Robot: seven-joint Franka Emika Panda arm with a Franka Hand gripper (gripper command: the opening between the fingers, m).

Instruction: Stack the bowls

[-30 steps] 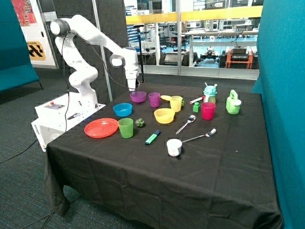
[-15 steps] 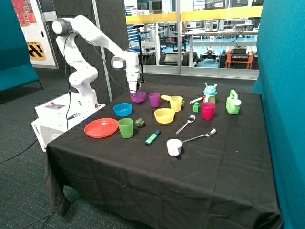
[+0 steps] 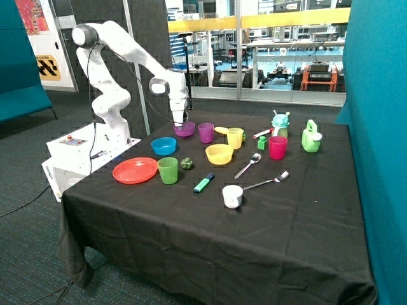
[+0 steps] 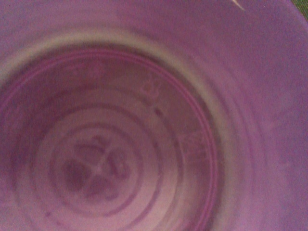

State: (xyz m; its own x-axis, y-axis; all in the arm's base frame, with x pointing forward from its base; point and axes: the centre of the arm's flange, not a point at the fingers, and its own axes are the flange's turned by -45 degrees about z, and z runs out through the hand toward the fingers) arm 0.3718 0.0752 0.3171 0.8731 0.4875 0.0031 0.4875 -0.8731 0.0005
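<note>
Lower now than a second ago, the jaws (image 3: 181, 121) have dropped from above the purple bowl (image 3: 184, 129) right down to its rim, and the wrist view shows only that bowl's inside (image 4: 110, 159); whether they are apart or together I cannot tell. Close to them sits the blue bowl (image 3: 164, 146), farther off the yellow bowl (image 3: 219, 154), each alone on the surface (image 3: 286, 229), nothing stacked. A pinch on the thin rim could slip, tipping the bowl toward the purple cup (image 3: 206, 132) beside it
</note>
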